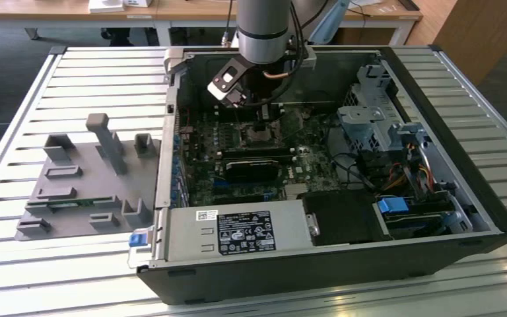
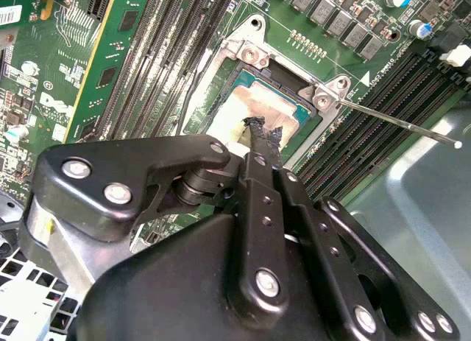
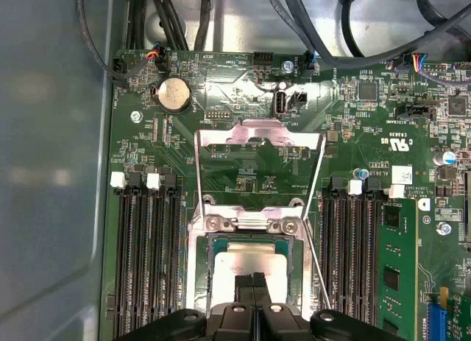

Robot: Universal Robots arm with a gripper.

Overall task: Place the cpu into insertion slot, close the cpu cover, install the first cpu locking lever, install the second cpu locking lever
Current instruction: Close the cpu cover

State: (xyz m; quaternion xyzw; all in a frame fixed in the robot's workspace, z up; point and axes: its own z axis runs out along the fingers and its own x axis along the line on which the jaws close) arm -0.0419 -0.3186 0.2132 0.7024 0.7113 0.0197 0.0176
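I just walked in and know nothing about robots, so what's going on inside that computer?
A robot arm reaches into an open computer case. Its shut gripper is right at the cpu, which lies in the insertion slot. The cpu cover is flipped back open, and a thin locking lever sticks out unlatched.

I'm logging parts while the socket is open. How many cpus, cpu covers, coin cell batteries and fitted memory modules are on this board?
cpu: 1
cpu cover, standing open: 1
coin cell battery: 1
fitted memory module: 1
Total: 4
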